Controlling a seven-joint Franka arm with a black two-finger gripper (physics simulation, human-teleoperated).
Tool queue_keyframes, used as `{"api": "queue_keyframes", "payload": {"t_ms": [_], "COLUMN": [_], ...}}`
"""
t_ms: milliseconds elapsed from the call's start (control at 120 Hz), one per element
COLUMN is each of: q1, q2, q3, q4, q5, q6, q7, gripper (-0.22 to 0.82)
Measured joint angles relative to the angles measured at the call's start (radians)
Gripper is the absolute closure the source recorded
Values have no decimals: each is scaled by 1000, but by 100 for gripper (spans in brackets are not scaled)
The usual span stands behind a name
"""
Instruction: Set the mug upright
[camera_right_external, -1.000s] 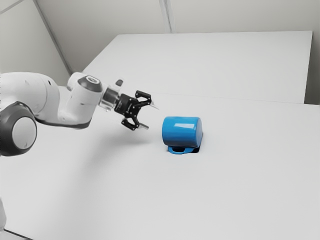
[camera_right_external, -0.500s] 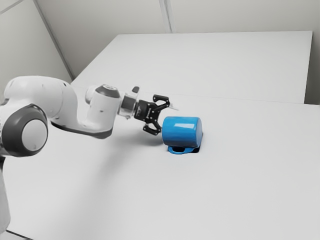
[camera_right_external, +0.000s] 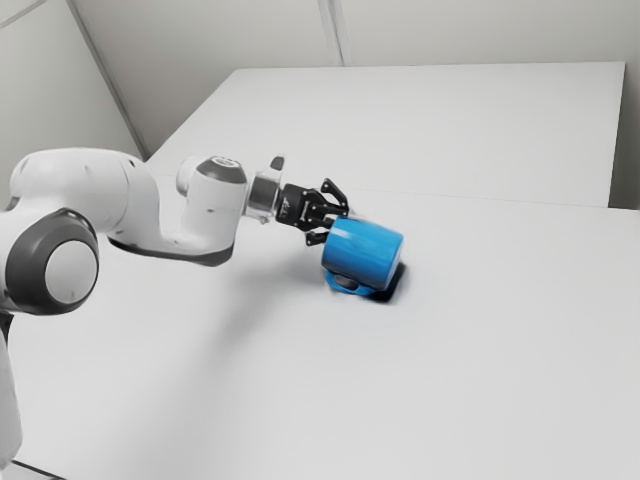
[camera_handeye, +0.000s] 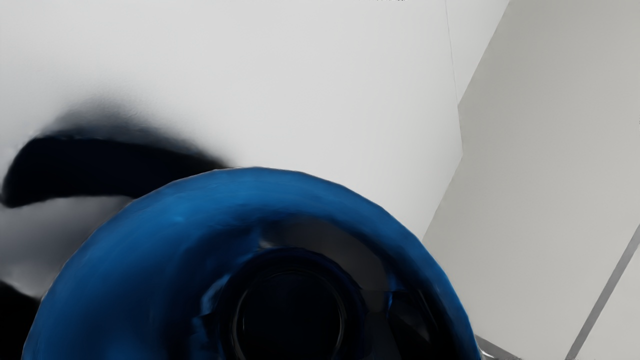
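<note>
Across the broad white surface (camera_right_external: 480, 350), the white jointed arm (camera_right_external: 80, 190) reaches to a blue cylindrical mug (camera_right_external: 362, 253), tilted off upright, probably propped by the black two-finger gripper (camera_right_external: 334, 224) against its end, whether clenched or released I can't tell.

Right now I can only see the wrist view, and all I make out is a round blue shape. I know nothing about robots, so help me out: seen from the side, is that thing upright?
Observer: No. In the exterior view, the blue mug is tipped well over, at a slant, with its end toward that view's left the higher one.
Operator: Oh, a mug! And which end is the robot's gripper at?
Observer: The gripper is right at that higher end.
</note>
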Motion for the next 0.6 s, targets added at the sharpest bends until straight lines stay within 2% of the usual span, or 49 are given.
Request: {"api": "queue_keyframes", "payload": {"t_ms": [167,250,458,600], "q1": [-6,-16,-35,-37], "q2": [-5,-48,-250,-348], "q3": [0,4,7,8], "q4": [25,21,-55,-203], "q5": [59,138,707,987], "q6": [4,5,6,46], "q7": [-16,-25,-94,-135], "gripper": [70,70,72,71]}}
